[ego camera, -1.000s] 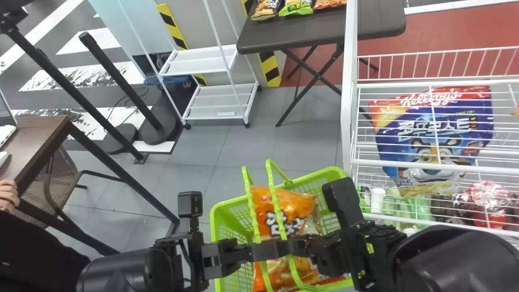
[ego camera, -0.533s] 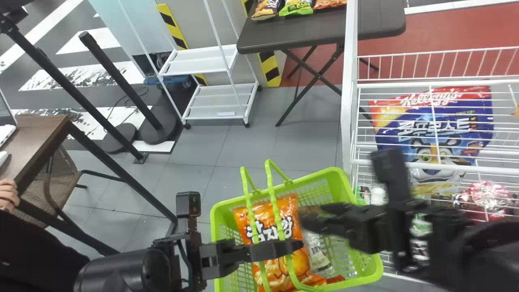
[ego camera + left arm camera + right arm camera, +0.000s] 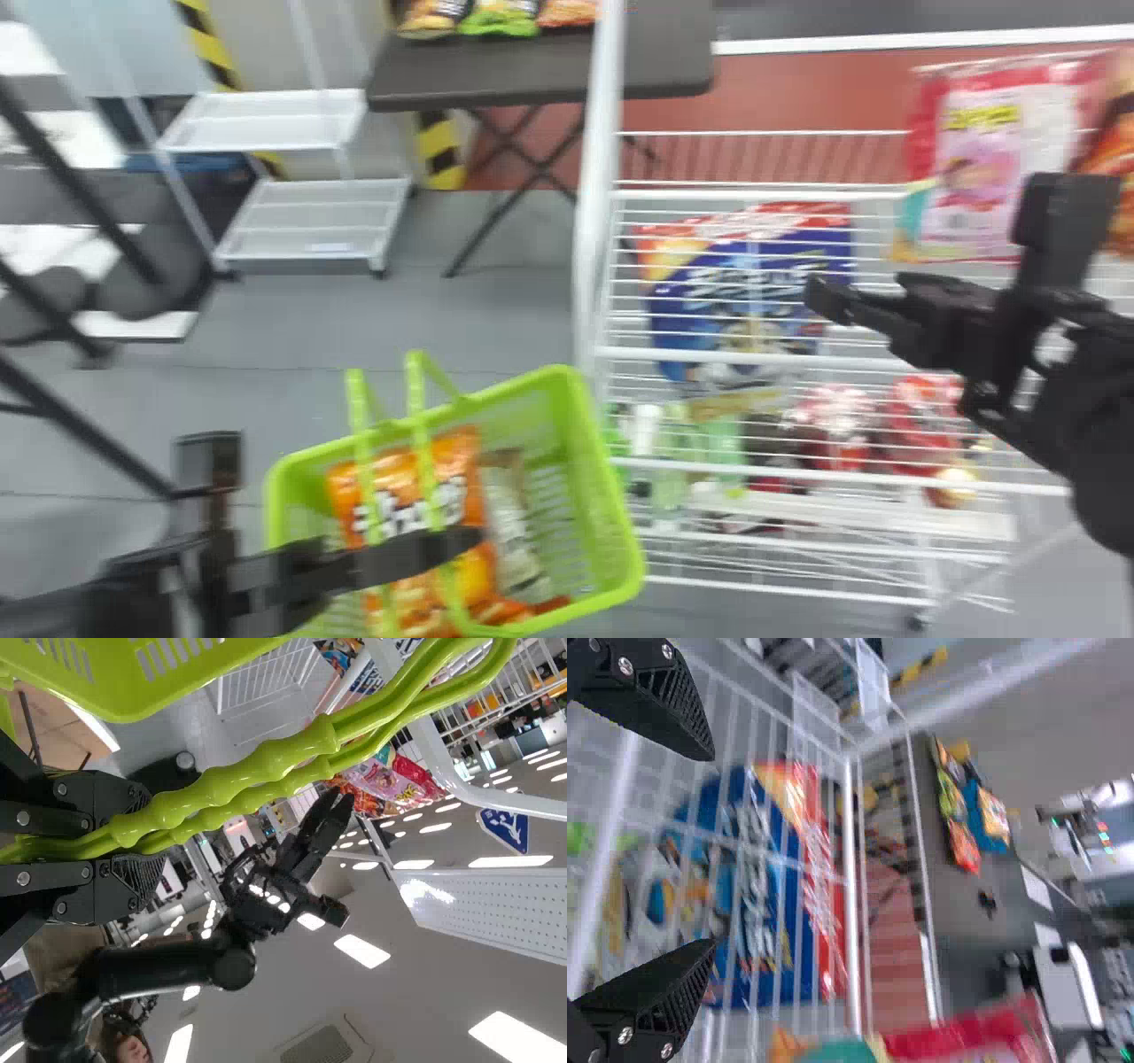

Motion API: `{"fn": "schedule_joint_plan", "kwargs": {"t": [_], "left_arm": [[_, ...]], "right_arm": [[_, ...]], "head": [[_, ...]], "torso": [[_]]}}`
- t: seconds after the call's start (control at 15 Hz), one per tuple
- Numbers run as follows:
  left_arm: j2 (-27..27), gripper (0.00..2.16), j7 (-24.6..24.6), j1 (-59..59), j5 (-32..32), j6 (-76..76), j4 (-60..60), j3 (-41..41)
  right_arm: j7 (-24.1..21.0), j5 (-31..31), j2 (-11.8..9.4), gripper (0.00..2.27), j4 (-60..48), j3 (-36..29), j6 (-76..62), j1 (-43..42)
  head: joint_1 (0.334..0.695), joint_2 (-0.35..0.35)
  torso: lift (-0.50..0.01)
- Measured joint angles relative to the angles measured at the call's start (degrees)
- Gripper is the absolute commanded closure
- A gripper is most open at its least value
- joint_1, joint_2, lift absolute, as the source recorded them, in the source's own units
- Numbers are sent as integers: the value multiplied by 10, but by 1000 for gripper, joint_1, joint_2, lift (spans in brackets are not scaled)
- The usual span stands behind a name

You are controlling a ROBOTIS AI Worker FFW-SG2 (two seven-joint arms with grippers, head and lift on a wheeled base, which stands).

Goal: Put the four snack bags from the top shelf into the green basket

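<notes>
In the head view my left gripper (image 3: 461,542) is over the green basket (image 3: 607,523). The left wrist view has the left gripper (image 3: 133,837) shut on the basket's paired handles (image 3: 257,762). Under the handles an orange snack bag (image 3: 461,478) lies in the basket beside a pale bag (image 3: 512,532). Away to the right, my right gripper (image 3: 850,297) is in front of the rack; in the right wrist view the right gripper (image 3: 704,850) stands open, nothing between its fingers. On the top shelf are a pink bag (image 3: 974,177) and an orange bag (image 3: 1121,155), the latter cut by the edge.
The white wire rack (image 3: 595,230) stands right of the basket. It holds a large blue cereal bag (image 3: 744,301) and, lower down, red packages (image 3: 921,416) and bottles. Farther back are a dark table (image 3: 496,75) with small bags and a white cart (image 3: 310,213).
The head view has swung right, bringing the top-shelf bags into sight. My right arm has drawn back from over the basket to the rack. The orange bag in the basket has settled to another position.
</notes>
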Motion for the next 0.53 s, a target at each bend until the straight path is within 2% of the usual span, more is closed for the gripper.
{"fn": "schedule_joint_plan", "kwargs": {"t": [0.27,0.47,0.53], "left_arm": [[2,2148,0,2,2,-1,0,3],[5,2148,0,1,5,-2,3,3],[6,2148,0,0,6,-2,4,3]], "right_arm": [[-20,20,-23,73,162,-29,-98,-103],[-34,38,-31,93,250,-39,-137,-161],[-44,46,-34,194,275,-40,-141,-176]], "head": [[695,-118],[695,-143],[695,-151]], "torso": [[0],[0],[0]]}}
